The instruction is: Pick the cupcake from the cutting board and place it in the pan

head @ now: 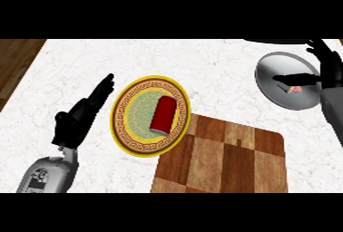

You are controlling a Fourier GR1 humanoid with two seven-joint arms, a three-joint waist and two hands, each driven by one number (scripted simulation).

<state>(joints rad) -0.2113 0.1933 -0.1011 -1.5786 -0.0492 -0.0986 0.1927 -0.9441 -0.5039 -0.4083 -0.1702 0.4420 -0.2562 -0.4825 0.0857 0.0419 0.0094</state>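
Observation:
The cupcake (295, 89), small and pink, lies inside the grey round pan (273, 67) at the far right of the counter. My right hand (330, 71) hovers over the pan's right side, fingers spread upward and thumb stretched left just above the cupcake, not curled round it. The wooden cutting board (224, 158) sits at the lower middle with nothing on it. At the left, my left hand (79, 118) rests open with fingers pointing up, beside the plate.
A yellow patterned plate (126, 120) left of the board carries a red can (163, 113) lying on its side. A separate black object (281, 41) runs along the top edge. A wooden floor strip (15, 63) borders the counter's left edge.

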